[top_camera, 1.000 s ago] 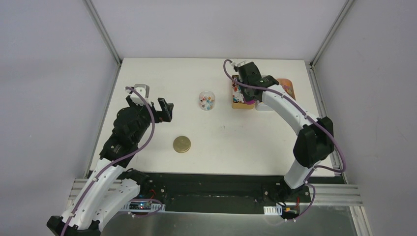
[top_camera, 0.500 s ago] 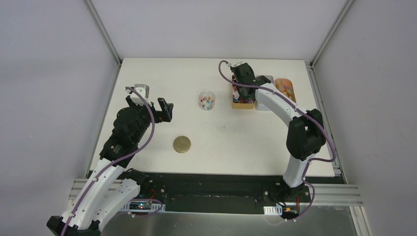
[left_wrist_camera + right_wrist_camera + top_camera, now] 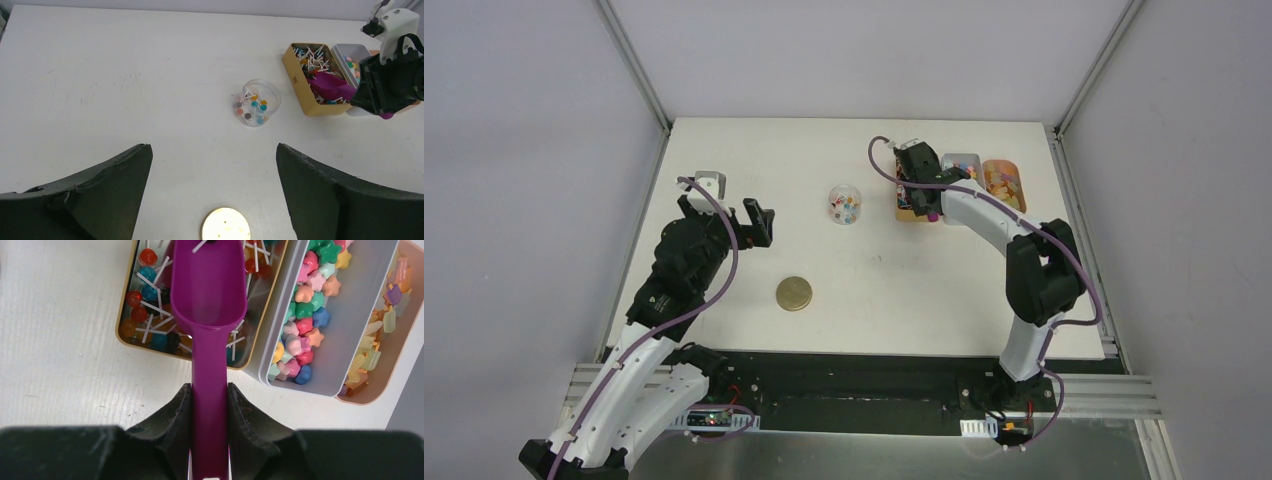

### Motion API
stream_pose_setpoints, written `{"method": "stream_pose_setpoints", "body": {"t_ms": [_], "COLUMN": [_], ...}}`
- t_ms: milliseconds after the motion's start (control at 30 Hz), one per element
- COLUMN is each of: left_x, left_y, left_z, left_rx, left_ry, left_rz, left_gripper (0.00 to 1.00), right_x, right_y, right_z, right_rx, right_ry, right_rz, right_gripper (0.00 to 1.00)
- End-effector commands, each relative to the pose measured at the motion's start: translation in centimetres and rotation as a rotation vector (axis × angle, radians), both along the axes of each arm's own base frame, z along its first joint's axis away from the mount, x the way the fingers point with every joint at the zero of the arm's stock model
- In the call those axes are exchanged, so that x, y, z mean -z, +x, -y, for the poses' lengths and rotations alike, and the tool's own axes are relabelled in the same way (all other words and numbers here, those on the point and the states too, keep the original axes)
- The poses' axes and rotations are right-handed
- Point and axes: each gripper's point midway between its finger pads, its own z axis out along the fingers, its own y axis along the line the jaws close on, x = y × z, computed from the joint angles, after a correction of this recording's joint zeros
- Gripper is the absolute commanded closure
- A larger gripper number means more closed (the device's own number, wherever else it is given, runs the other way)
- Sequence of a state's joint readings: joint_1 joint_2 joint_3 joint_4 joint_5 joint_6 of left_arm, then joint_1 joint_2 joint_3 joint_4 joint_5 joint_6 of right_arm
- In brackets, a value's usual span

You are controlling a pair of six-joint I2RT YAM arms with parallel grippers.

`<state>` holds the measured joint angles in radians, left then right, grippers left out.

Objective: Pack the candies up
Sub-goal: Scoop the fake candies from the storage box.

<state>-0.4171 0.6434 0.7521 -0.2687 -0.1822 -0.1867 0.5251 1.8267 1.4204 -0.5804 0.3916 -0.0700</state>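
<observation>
- The left fingers [image 3: 761, 222] hang spread wide above the tabletop [image 3: 984, 280], grasping nothing.
- A round gold lid [image 3: 226, 226] lies flat near the front edge, well apart from the other things.
- A clear jar [image 3: 256, 101] stands upright mid-tabletop with a few candies [image 3: 255, 106] inside.
- A gold tin [image 3: 299, 82] at the far right holds many stick candies.
- A magenta scoop [image 3: 209, 290] reaches into the tin.
- The right fingers [image 3: 923, 197] are clenched on the scoop's handle.
- Touching the tin's right side, a white tray [image 3: 360, 315] holds pastel star candies.
- Beyond it, an orange tray [image 3: 390, 385] holds amber ones.
</observation>
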Motion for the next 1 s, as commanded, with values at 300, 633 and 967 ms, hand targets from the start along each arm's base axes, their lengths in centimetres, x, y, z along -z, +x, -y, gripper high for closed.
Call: {"method": "stream_pose_setpoints", "body": {"t_ms": [300,633,967], "left_x": [-0.6,-0.6,-0.6], "left_y": [0.2,0.2,0.2], "left_z": [-0.5,-0.5,-0.6], "left_rx": [-0.021,-0.02,-0.024], "left_ry": [0.009,0.009,0.013], "left_rz": [0.04,0.04,0.041], "left_gripper": [0.01,0.01,0.01], "right_x": [2.0,2.8,0.2], "right_y": [1.8,1.3,1.1], "right_z": [-0.3,0.5,2.0], "right_rx": [0.026,0.048,0.068], "right_ry": [0.049,0.062,0.1], "right_rz": [0.051,0.07,0.157], "right_gripper": [1.0,1.0,1.0]}}
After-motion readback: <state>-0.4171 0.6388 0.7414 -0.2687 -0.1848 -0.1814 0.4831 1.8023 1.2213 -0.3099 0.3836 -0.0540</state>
